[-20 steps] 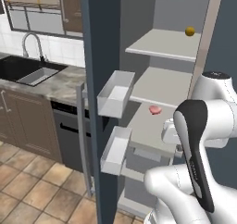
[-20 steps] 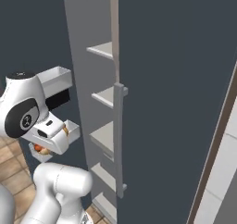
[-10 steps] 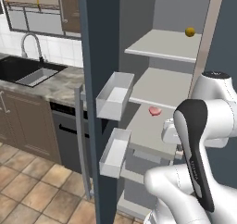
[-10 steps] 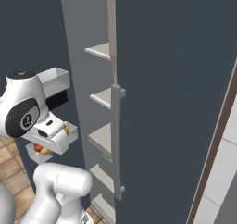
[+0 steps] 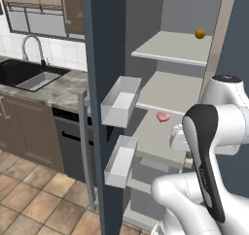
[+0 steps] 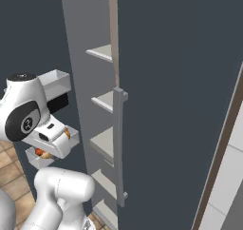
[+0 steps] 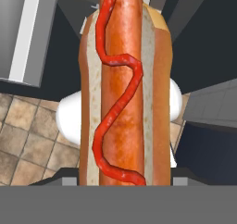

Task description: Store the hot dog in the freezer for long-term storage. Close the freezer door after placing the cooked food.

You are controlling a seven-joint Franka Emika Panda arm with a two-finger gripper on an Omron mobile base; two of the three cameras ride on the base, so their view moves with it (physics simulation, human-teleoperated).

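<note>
We see the freezer [image 6: 90,81] open at twelve o'clock, pale shelves [image 6: 105,143] stacked, grey handle [image 6: 118,148] upright beside them.

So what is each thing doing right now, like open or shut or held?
freezer door: swung open
freezer: open, shelves showing
hot dog: held in the claw, not yet on a shelf
claw: shut on the hot dog
pink meat piece: lying on a middle shelf
yellow fruit: sitting on the upper shelf

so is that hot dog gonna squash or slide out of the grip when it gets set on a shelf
The hot dog has a soft-looking bun, so it probably dents under a tight squeeze. The sausage sits loose in the bun with a glossy sauce line, so it may slip out if tilted. Its long rounded shape could rock on the flat shelf.
</note>
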